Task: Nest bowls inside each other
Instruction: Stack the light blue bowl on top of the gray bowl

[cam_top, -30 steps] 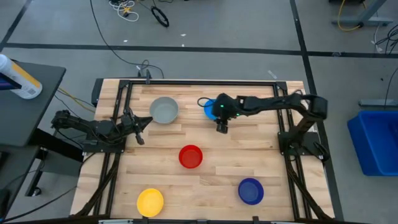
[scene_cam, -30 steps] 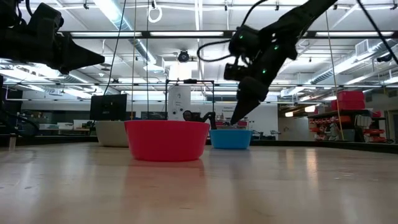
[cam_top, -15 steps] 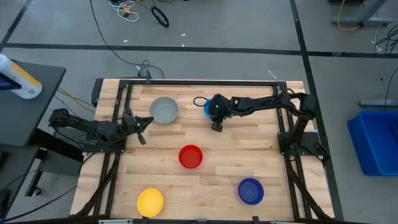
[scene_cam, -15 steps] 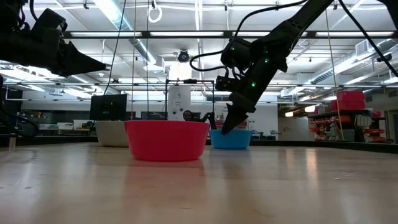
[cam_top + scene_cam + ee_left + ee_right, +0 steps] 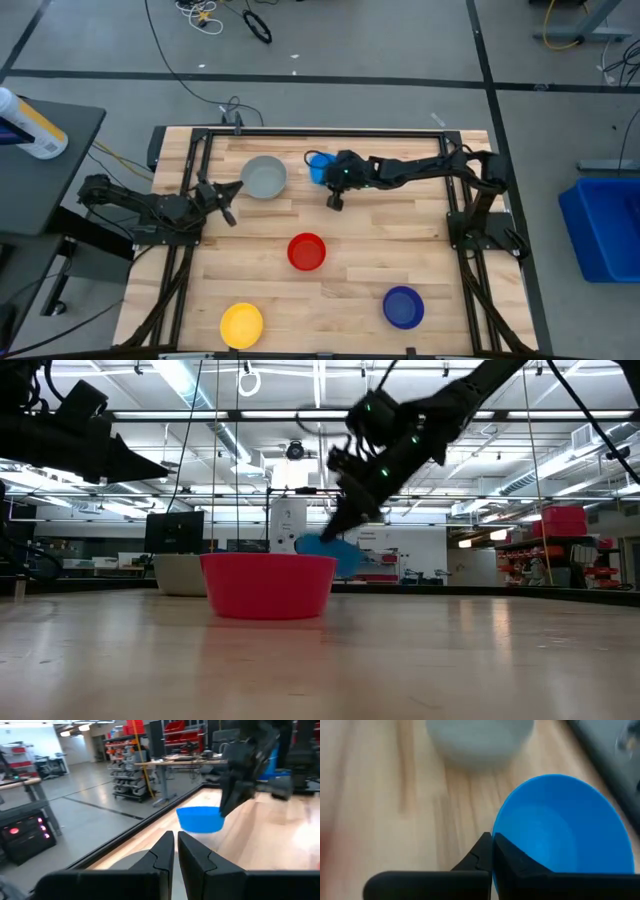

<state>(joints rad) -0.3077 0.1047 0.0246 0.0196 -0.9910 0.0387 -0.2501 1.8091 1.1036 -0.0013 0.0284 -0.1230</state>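
The light blue bowl [image 5: 316, 166] hangs tilted above the table's far middle, and my right gripper [image 5: 327, 172] is shut on it. In the low view it [image 5: 322, 549] shows behind the red bowl [image 5: 268, 586]. The grey bowl [image 5: 265, 177] stands just left of it on its base. The red bowl [image 5: 307, 251] sits at the centre, the yellow bowl [image 5: 241, 325] near left, the dark blue bowl [image 5: 403, 307] near right. My left gripper [image 5: 232, 192] waits shut at the left edge, pointing level toward the grey bowl. My right gripper pinches the light blue bowl's rim [image 5: 494, 831] on the side toward the table's near edge, one finger [image 5: 512, 860] inside the bowl and the other [image 5: 479, 854] outside. The fingers slant down from the table's right. The bowl is lifted clear and tilted.
Bare wood lies between the grey, red and dark blue bowls. Black frame rails [image 5: 330, 133] run along the table's far, left and right sides. My left arm [image 5: 140, 205] reaches in from the left edge.
My right gripper has shut on the light blue bowl's rim and gone toward the table's left and a little up. The bowl, which stood on the table, is now lifted clear, tipped, and closer to the grey bowl.
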